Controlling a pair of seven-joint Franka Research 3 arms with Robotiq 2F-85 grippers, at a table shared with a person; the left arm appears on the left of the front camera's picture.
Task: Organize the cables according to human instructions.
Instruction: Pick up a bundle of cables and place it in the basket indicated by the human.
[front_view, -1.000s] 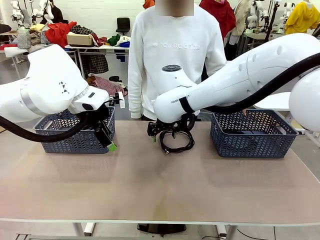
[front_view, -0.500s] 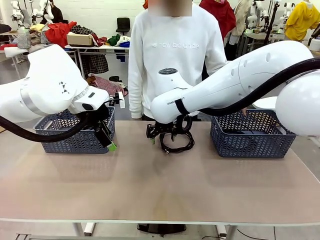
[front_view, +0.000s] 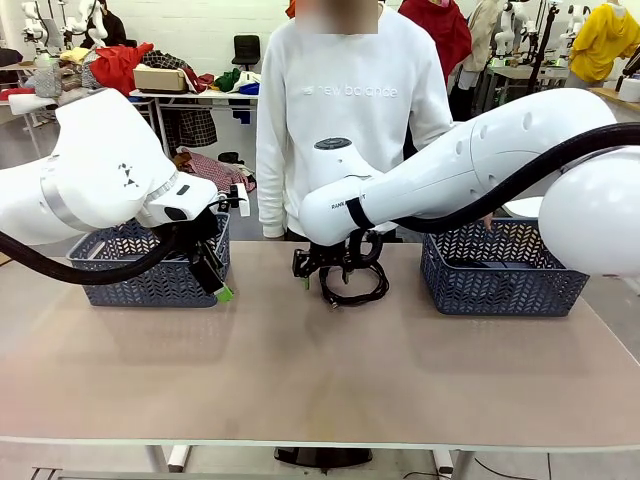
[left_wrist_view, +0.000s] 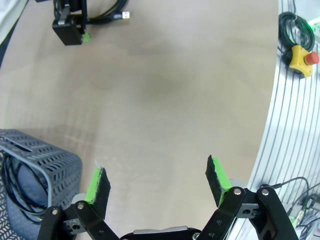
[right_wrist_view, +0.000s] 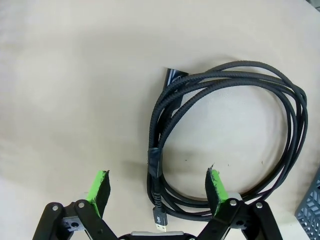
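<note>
The right arm (front_view: 450, 180) hides much of the coiled cable (front_view: 355, 285) in front view.

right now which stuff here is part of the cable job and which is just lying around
Part of the job:
- coiled cable on the table, under the open right tool
- cable in the left basket
- left basket
- right basket

Lying about:
- yellow stop button at the table edge
- clothes on the far tables
</note>
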